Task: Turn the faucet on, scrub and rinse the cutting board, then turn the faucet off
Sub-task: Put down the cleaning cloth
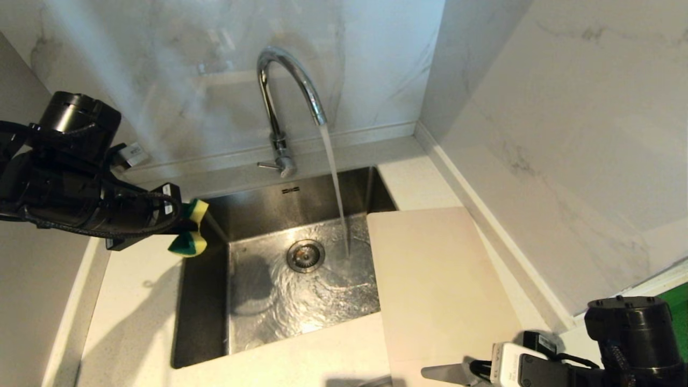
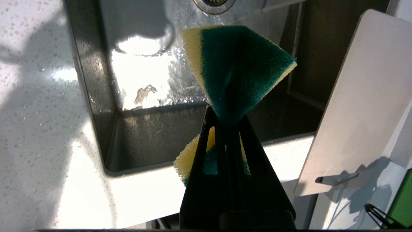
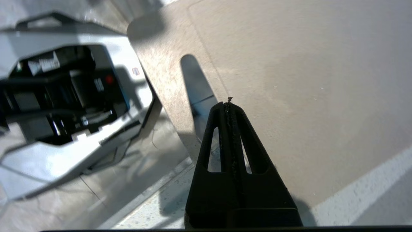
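The chrome faucet is running, and its stream falls into the sink near the drain. Its thin lever sticks out at the base. The pale beige cutting board lies flat on the counter right of the sink, its left edge over the basin. My left gripper hangs above the sink's left rim, shut on a green and yellow sponge. My right gripper is shut just over the board beside its handle cutout, with nothing visible between the fingers.
White speckled counter surrounds the sink. Marble walls rise behind the faucet and along the right side, close to the board. Water swirls over the sink floor. A green object shows at the far right.
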